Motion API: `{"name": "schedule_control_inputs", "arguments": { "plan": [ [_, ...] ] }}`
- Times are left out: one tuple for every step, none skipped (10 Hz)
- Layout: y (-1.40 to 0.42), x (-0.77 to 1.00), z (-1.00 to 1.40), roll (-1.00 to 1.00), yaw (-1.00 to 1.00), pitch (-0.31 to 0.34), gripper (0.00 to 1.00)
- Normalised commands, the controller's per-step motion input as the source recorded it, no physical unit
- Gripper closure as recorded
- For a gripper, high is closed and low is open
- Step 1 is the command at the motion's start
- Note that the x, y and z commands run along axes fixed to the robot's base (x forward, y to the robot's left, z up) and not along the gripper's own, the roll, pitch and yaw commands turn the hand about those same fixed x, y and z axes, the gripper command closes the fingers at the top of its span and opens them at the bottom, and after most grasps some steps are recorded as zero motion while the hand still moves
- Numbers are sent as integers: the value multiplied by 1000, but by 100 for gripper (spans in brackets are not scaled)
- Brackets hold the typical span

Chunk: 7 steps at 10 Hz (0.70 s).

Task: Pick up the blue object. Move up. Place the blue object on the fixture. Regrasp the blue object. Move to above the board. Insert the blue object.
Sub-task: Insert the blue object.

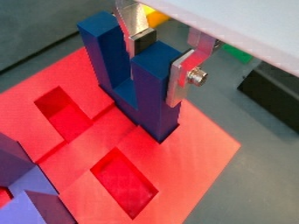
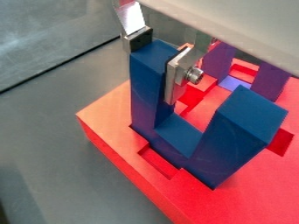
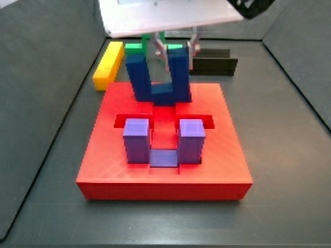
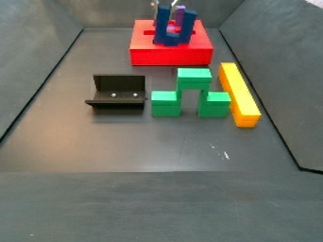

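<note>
The blue object [image 1: 146, 92] [image 2: 228, 131] stands upright on the far part of the red board [image 3: 155, 176] [image 4: 143, 54], prongs up. Its base sits at a recessed slot [image 2: 155, 157]; how deep I cannot tell. My gripper [image 1: 160, 66] [image 2: 156, 63] straddles one prong near its top, one silver finger against each side, shut on it. In the side views the gripper [image 3: 172, 53] [image 4: 168, 8] hangs over the board's back edge with the blue object [image 3: 142, 85] [image 4: 175, 28] under it. The fixture [image 4: 116, 93] [image 3: 215, 64] stands on the floor away from the board.
A purple U-shaped block [image 3: 165, 141] [image 2: 264, 79] sits in the board's near slot. Two empty recesses [image 1: 59, 109] [image 1: 122, 179] show beside the blue object. Green blocks [image 4: 190, 95] and a long yellow bar [image 4: 237, 93] lie on the floor beside the fixture.
</note>
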Motion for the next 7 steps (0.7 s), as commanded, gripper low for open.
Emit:
{"name": "schedule_control_inputs", "arguments": {
  "plan": [
    [-169, 509, -620, 121, 0, 0, 100],
    [-194, 617, -549, 150, 0, 83, 100],
    [-171, 686, -500, 186, 34, 194, 100],
    [-140, 731, -546, 171, 37, 216, 100],
    [-129, 857, -591, 163, 54, 247, 100],
    [-54, 854, -566, 131, 40, 267, 100],
    [94, 780, -446, 24, 0, 263, 100]
  ]
}}
